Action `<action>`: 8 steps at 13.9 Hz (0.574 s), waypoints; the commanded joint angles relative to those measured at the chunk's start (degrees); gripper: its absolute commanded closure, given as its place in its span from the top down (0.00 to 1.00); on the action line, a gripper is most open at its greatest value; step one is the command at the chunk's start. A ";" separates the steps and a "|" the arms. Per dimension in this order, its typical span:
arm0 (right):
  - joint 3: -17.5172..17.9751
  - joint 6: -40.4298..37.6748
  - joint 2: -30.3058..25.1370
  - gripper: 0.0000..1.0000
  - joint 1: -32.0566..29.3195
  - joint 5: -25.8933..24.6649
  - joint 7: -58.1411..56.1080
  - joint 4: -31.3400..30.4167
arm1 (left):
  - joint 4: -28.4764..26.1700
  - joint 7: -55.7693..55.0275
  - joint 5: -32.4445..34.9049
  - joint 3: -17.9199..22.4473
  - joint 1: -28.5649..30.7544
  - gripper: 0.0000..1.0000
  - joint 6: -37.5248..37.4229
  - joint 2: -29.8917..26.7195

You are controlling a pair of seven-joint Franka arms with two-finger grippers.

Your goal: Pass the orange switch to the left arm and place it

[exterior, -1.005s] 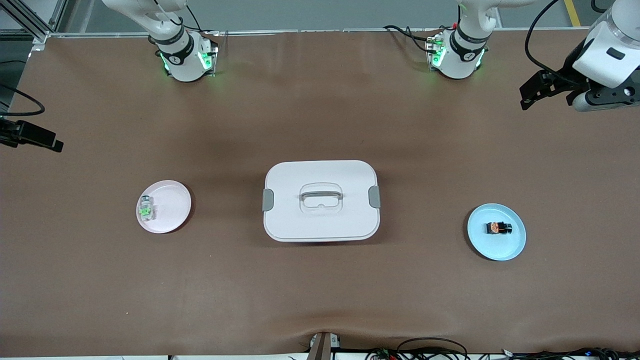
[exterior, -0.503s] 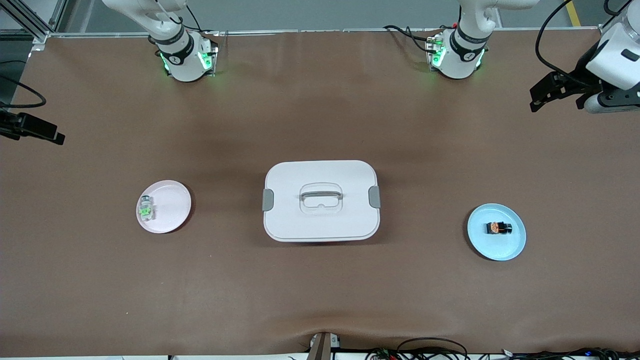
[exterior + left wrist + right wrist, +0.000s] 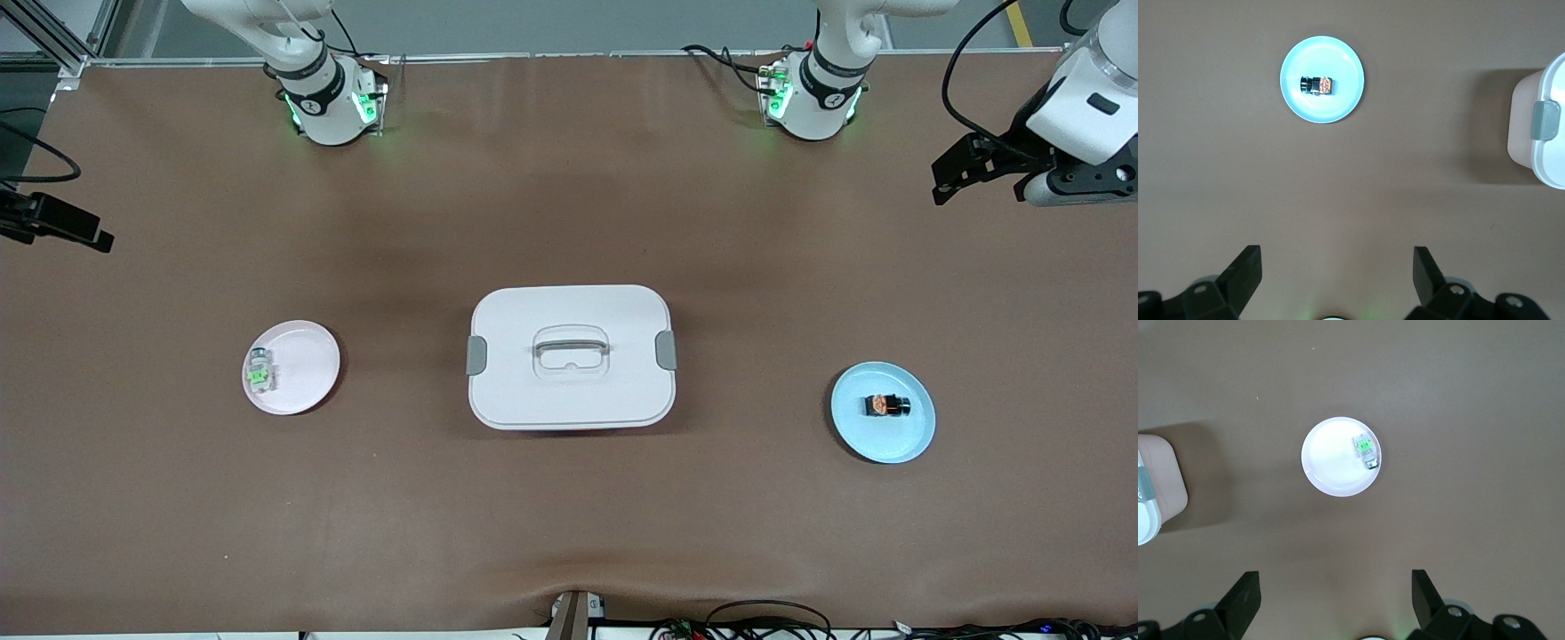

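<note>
The orange switch [image 3: 887,406] is a tiny black part with an orange centre, lying on a light blue plate [image 3: 853,428] toward the left arm's end of the table. The white lidded box [image 3: 570,356] stands mid-table between the two plates. My left gripper [image 3: 944,178] hangs open and empty, high over bare table at the left arm's end. In the left wrist view, the switch [image 3: 1317,85] and its plate [image 3: 1333,108] lie well away from the left gripper [image 3: 1336,253]. My right gripper [image 3: 84,233] is open and empty over the right arm's end.
A pink plate [image 3: 309,369] holding a pale part with a green centre [image 3: 260,372] sits toward the right arm's end; the right wrist view also shows that plate [image 3: 1331,465] and the part [image 3: 1365,451]. Brown table surrounds the box. A box corner [image 3: 1541,127] enters the left wrist view.
The left hand has drifted slightly outward and back over its end of the table. The right gripper has crept a little. Nothing on the table has moved.
</note>
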 commanded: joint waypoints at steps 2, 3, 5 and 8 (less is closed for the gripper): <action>0.08 4.43 -7.16 1.00 -0.35 0.89 -0.07 -9.85 | -1.71 0.75 -1.53 -4.47 4.68 1.00 2.10 -1.26; 0.17 4.43 -7.25 1.00 -0.35 0.89 -0.07 -9.94 | -1.71 0.75 -1.54 -4.48 4.69 1.00 2.10 -1.35; 0.17 4.43 -7.25 1.00 -0.35 0.89 -0.07 -10.03 | -1.71 0.84 -1.54 -4.48 4.78 1.00 1.93 -1.53; 0.17 5.13 -7.25 1.00 -0.17 0.89 -0.07 -10.11 | -1.10 0.92 -1.54 -4.48 4.78 1.00 1.93 -1.00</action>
